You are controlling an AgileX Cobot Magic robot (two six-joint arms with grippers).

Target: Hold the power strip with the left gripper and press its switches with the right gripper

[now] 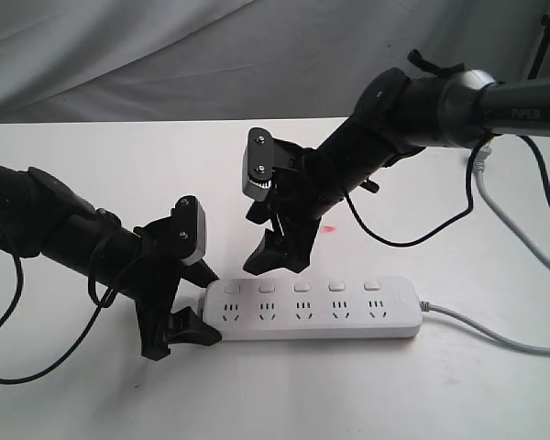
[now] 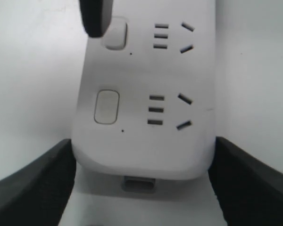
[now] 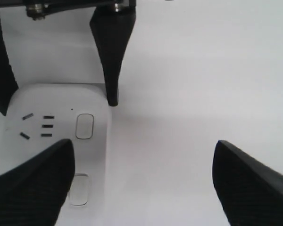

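The white power strip [image 1: 312, 312] lies lengthwise on the white table, with its grey cord [image 1: 495, 332] leaving at the right. Its five switches [image 1: 302, 287] run along the far edge. My left gripper [image 1: 200, 307] is shut on the strip's left end, one black finger on each long side [image 2: 42, 179]. In the left wrist view the end switch [image 2: 106, 107] shows bare. My right gripper [image 1: 277, 257] hangs open just above the strip's far edge near the second switch [image 3: 79, 189]. One of its fingertips [image 2: 96, 19] sits beside that switch [image 2: 115, 34]. Whether it touches, I cannot tell.
A small pink mark [image 1: 327, 228] lies on the table behind the strip. The right arm's black cable [image 1: 412, 238] droops to the tabletop, and a grey cable [image 1: 522, 229] runs along the right edge. A grey cloth backdrop [image 1: 165, 55] hangs behind.
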